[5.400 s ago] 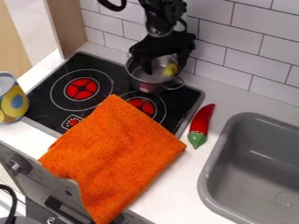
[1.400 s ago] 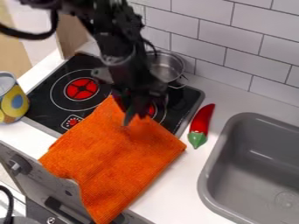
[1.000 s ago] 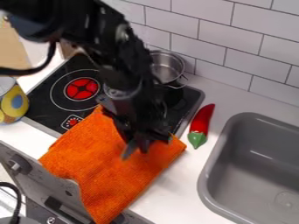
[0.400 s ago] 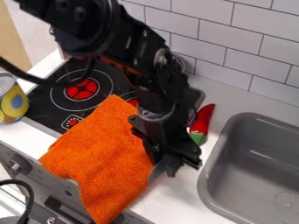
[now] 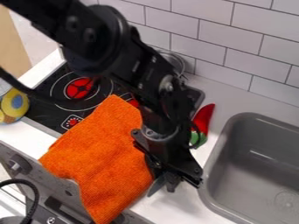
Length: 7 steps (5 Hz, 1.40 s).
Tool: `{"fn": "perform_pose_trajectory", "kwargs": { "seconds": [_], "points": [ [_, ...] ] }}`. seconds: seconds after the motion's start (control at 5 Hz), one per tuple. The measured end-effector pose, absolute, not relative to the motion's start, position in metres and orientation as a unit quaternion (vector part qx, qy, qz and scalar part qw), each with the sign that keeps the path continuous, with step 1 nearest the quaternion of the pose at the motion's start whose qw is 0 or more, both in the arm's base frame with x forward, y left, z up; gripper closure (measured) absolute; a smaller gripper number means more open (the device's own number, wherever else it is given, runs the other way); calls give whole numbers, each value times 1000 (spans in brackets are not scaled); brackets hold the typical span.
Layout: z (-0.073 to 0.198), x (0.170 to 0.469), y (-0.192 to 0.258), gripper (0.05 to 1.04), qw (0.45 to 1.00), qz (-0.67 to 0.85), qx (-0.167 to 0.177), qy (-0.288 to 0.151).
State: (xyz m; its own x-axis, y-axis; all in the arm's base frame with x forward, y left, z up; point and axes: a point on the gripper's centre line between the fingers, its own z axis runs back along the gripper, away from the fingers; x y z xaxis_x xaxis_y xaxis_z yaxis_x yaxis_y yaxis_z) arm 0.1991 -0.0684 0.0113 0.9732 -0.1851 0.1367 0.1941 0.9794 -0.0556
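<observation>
The black gripper (image 5: 163, 183) hangs low over the counter, between the right edge of an orange cloth (image 5: 108, 153) and the near left side of the sink. At its lower end a grey pointed piece (image 5: 156, 186) overlaps the cloth's edge; I cannot tell if it belongs to the gripper. The cloth lies across the stove's front corner and drapes over the counter edge. Right of the wrist, a red pepper with a green end (image 5: 203, 118) is partly covered by the arm. Behind the arm, a metal pot (image 5: 177, 62) is mostly hidden.
The black stove (image 5: 43, 105) spans the upper left, with a red burner in view. A yellow patterned can (image 5: 13, 105) stands at the left edge. The grey sink (image 5: 262, 162) occupies the right, and a tiled wall (image 5: 245, 43) rises behind the counter.
From over the pot, the gripper has come forward across the cloth to the counter on its right, moving slightly lately. The yellow thing first seen in the pot was out of view a second ago.
</observation>
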Motion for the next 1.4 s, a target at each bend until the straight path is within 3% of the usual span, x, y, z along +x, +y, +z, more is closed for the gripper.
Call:
{"fn": "perform_pose_trajectory", "kwargs": {
  "seconds": [0.4, 0.8, 1.0, 1.4],
  "points": [
    [5, 199, -69, 772, 996, -68, -18, -51],
    [18, 203, -66, 203, 998, -44, -39, -33],
    [37, 209, -61, 75, 997, -30, -56, -32],
    [72, 217, -33, 83, 994, -15, -99, -39]
  ]
}}
